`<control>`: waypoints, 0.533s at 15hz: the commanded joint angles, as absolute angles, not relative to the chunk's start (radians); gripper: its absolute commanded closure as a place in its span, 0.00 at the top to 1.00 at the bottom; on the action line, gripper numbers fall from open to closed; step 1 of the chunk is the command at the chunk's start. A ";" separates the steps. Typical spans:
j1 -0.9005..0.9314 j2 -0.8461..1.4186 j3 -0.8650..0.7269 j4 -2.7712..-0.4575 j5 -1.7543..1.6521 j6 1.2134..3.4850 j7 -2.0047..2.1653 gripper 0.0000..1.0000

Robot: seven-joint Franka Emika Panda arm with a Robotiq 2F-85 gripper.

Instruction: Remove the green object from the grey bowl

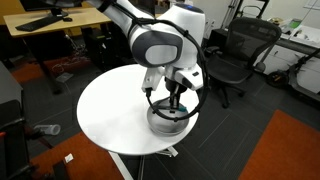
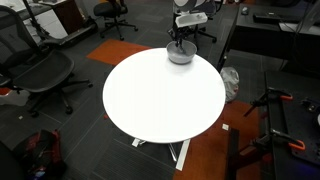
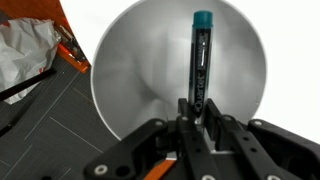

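White table point(image 2: 150, 100), grey bowl point(image 2: 181, 56) (office chairs point(image 2: 45, 72))

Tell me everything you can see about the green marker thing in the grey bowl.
The green object is a thin, straight, marker-like stick that looks plastic, with a teal-green cap at its far end and a dark barrel bearing pale markings that read "Quartet". It appears to lie inside the shiny grey bowl, pointing toward the far wall. Its near end sits between the fingers of the gripper; they clamp it.
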State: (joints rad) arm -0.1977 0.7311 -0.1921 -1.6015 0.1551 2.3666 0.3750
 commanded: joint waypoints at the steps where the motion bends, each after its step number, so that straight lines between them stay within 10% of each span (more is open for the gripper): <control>1: -0.166 0.627 -0.201 -1.722 0.129 2.415 0.347 0.05; 8: -0.113 0.552 -0.192 -1.813 0.064 2.440 0.322 0.05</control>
